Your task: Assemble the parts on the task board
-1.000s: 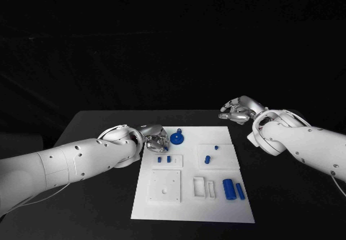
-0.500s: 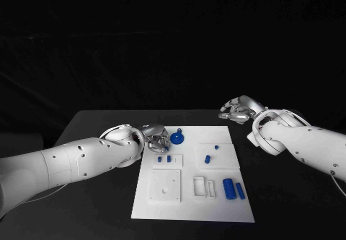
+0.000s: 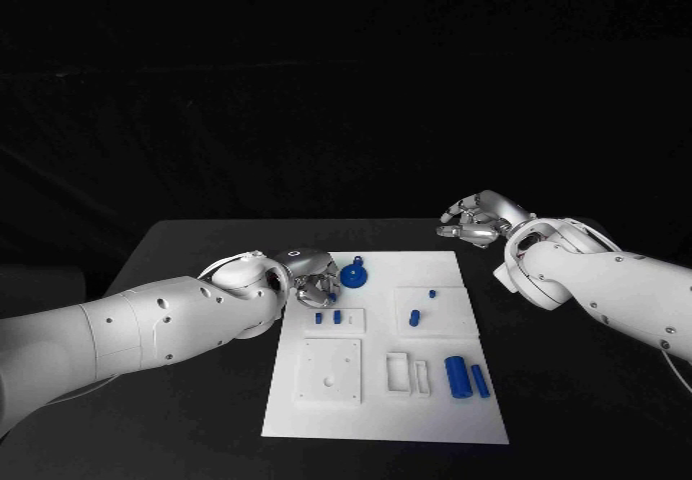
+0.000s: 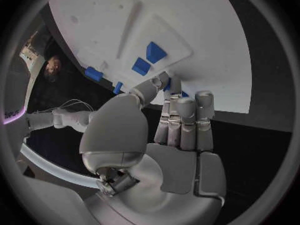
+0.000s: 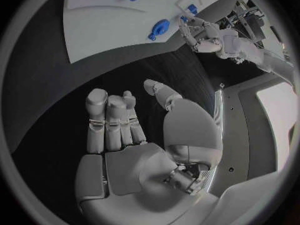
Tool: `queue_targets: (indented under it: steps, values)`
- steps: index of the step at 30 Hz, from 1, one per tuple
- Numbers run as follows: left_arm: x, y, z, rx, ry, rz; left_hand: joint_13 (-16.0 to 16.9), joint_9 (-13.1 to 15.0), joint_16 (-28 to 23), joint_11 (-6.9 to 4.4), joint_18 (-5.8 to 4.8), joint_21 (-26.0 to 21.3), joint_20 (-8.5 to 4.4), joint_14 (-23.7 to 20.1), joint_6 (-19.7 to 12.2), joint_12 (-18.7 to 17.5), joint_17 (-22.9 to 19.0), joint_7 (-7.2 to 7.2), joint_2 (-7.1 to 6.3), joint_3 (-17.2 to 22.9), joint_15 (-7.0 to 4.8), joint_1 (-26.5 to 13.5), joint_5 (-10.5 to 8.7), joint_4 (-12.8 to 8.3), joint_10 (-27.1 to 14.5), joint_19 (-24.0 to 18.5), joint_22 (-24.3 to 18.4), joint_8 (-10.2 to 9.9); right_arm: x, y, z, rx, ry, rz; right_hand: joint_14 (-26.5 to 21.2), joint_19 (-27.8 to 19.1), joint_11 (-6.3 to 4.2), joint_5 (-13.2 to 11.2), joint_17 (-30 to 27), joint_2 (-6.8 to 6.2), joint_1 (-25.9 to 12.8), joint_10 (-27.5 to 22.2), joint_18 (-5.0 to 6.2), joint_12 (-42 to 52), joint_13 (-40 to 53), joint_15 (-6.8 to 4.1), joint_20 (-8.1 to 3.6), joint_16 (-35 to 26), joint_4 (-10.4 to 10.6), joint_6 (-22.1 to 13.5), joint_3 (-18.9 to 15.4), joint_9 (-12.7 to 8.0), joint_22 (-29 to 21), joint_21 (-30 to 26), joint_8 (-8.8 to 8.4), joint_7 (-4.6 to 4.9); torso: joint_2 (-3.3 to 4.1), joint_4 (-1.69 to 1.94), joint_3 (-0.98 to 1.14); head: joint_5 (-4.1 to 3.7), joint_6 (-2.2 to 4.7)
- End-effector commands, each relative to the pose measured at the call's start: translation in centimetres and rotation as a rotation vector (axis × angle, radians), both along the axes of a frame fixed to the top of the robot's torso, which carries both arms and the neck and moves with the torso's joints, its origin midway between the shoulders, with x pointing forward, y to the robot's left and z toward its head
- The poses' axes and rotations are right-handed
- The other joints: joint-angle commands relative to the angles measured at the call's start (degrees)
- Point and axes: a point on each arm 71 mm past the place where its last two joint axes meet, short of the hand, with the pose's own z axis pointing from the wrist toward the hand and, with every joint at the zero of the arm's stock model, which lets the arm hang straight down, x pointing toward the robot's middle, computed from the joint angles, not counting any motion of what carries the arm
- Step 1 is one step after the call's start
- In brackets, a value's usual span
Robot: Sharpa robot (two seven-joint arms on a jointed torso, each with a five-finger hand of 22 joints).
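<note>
Left hand [image 3: 306, 278] hovers at the white board's [image 3: 433, 420] far left edge, fingers [image 4: 181, 120] drawn close with a small blue piece held between the fingertips; the round blue part [image 3: 355, 274] lies just beside them, toward the board's middle. Right hand [image 3: 483, 222] sits off the far right corner, fingers loosely curled, empty, farther away. About eight blue parts in all; two long ones [image 3: 467, 378] lie lengthwise near the front right.

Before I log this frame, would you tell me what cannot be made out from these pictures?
- Head view: the left hand covers the task board's left edge; any contact is hidden.
- Left wrist view: a blue piece sits between the fingertips; its full shape is hidden.
- Head view: the round blue part is clear, but its underside is hidden.
- Head view: the right hand is seen from behind; its palm is hidden there.
</note>
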Motion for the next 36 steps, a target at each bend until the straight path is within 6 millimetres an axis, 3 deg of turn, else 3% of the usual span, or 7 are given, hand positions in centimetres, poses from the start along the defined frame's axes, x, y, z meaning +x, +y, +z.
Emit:
queue_targets:
  steps: [1,7,13,18,26,36]
  values:
    - [-0.71,-0.54,-1.12,0.031,0.030,-0.036,-0.02,0.09,0.01,-0.08,3.24,0.25,-2.07,0.16,0.48,-0.32,-0.06,0.08,0.31,0.24,-0.39,0.28,0.28,-0.16,0.29,-0.04,0.51,0.15,-0.03,0.10,-0.06,-0.006,0.003,0.014,0.41,0.00,-0.21,0.34,-0.05,0.41,0.10,-0.02,4.85,0.22,-0.06,-0.13,-0.53,-0.23,-0.33,0.01,-0.13,-0.07,0.38,-0.31,-0.35,0.29,-0.01,0.00,0.01,-0.01,-0.03]
    - [-0.68,-0.50,-0.99,0.003,0.022,-0.028,-0.04,-0.06,-0.17,0.02,3.18,0.18,-2.08,0.02,0.06,-0.65,-0.21,0.26,0.09,0.36,-0.30,0.17,0.24,-0.06,0.01,-0.07,0.47,-0.17,-0.02,0.10,-0.08,-0.006,0.003,0.014,0.41,0.00,-0.21,0.34,-0.05,0.41,0.10,-0.02,4.85,0.22,-0.07,-0.13,-0.53,-0.23,-0.34,0.01,-0.13,-0.07,0.39,-0.31,-0.36,0.29,0.00,0.02,0.00,-0.04,0.00]
    - [-0.65,-0.44,-0.91,-0.019,0.022,-0.021,-0.14,-1.54,-0.48,0.58,3.02,-0.19,-1.83,-0.37,-5.60,-1.84,-0.56,2.40,-1.72,0.58,0.23,0.48,-0.29,-0.20,-1.19,-0.40,0.38,-3.47,-0.02,0.07,-0.08,-0.007,0.004,0.013,0.41,0.00,-0.21,0.34,-0.05,0.41,0.09,-0.02,4.85,0.23,-0.08,-0.13,-0.52,-0.23,-0.34,0.00,-0.14,-0.07,0.39,-0.32,-0.36,0.29,-0.02,0.04,0.02,-0.02,0.00]
    - [-0.59,-0.33,-0.88,-0.026,0.021,-0.011,-0.47,-2.34,-0.53,1.35,3.18,-0.41,-1.20,-0.59,-8.45,-3.13,-0.72,2.41,-3.18,0.49,0.98,0.71,-0.52,-0.11,-2.95,-0.54,0.33,-4.89,-0.02,0.08,-0.08,-0.006,0.004,0.013,0.41,0.01,-0.21,0.34,-0.05,0.42,0.09,-0.02,4.85,0.23,-0.09,-0.13,-0.52,-0.24,-0.34,0.00,-0.14,-0.07,0.39,-0.32,-0.36,0.29,-0.02,0.00,0.02,0.01,0.05]
    - [-0.55,-0.14,-0.81,-0.033,0.014,-0.002,-0.55,-2.72,-0.54,1.72,3.43,-0.55,-0.79,-0.75,-9.84,-3.70,-0.86,2.27,-4.15,0.37,1.34,0.82,-0.65,0.27,-3.64,-0.60,0.31,-5.42,0.00,0.05,-0.09,-0.007,0.004,0.012,0.41,0.01,-0.21,0.34,-0.06,0.41,0.08,-0.01,4.85,0.24,-0.10,-0.13,-0.52,-0.25,-0.34,-0.01,-0.14,-0.08,0.39,-0.34,-0.37,0.29,-0.02,0.00,0.03,0.00,0.05]
    - [-0.39,0.45,-0.80,-0.030,0.010,0.015,-0.53,-2.79,-0.55,1.78,3.57,-0.60,-0.70,-0.80,-10.11,-3.81,-0.92,2.32,-4.26,0.48,1.41,1.13,-0.61,0.37,-3.75,-0.59,0.31,-5.45,0.00,0.00,-0.09,-0.007,0.004,0.012,0.42,0.01,-0.21,0.34,-0.06,0.41,0.07,-0.01,4.85,0.25,-0.11,-0.12,-0.52,-0.25,-0.36,-0.01,-0.15,-0.08,0.40,-0.35,-0.37,0.29,0.00,-0.02,0.03,-0.01,0.17]
